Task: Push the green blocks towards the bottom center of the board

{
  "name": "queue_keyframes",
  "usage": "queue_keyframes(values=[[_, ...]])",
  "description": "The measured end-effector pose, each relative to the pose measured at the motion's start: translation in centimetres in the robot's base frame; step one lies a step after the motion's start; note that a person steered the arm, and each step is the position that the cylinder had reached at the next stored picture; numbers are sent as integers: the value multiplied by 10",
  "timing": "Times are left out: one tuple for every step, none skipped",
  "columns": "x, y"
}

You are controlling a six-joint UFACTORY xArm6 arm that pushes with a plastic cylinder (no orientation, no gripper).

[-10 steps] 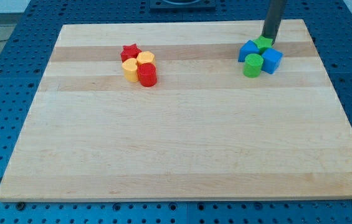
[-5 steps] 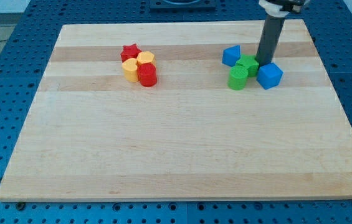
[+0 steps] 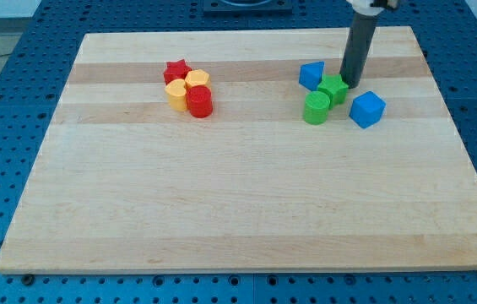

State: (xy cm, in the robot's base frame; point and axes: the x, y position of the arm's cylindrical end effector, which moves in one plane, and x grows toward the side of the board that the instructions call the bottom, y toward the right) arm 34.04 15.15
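Observation:
Two green blocks sit at the board's upper right. A green cylinder (image 3: pixel 315 108) stands just below-left of a second green block (image 3: pixel 333 88) of unclear shape, touching it. My tip (image 3: pixel 350 84) is right against the upper right side of that second green block. A blue block (image 3: pixel 311 75) lies to the upper left of the greens. A blue cube (image 3: pixel 366 109) lies to their right, apart from them.
A cluster at the upper left holds a red star (image 3: pixel 176 70), a red cylinder (image 3: pixel 199 101) and two yellow blocks (image 3: pixel 176 94) (image 3: pixel 197 80). The wooden board (image 3: pixel 238 211) lies on a blue perforated table.
My tip moved down and left from the top of the cluster, pushing both green blocks down-left. The blue blocks were spread apart to either side.

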Motion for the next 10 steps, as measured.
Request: queue_keyframes(values=[[16,-15],[17,-25],[7,-23],[-10,-20],[-10,-27],[-1,-49],[8,-57],[43,-57],[84,-61],[117,-61]])
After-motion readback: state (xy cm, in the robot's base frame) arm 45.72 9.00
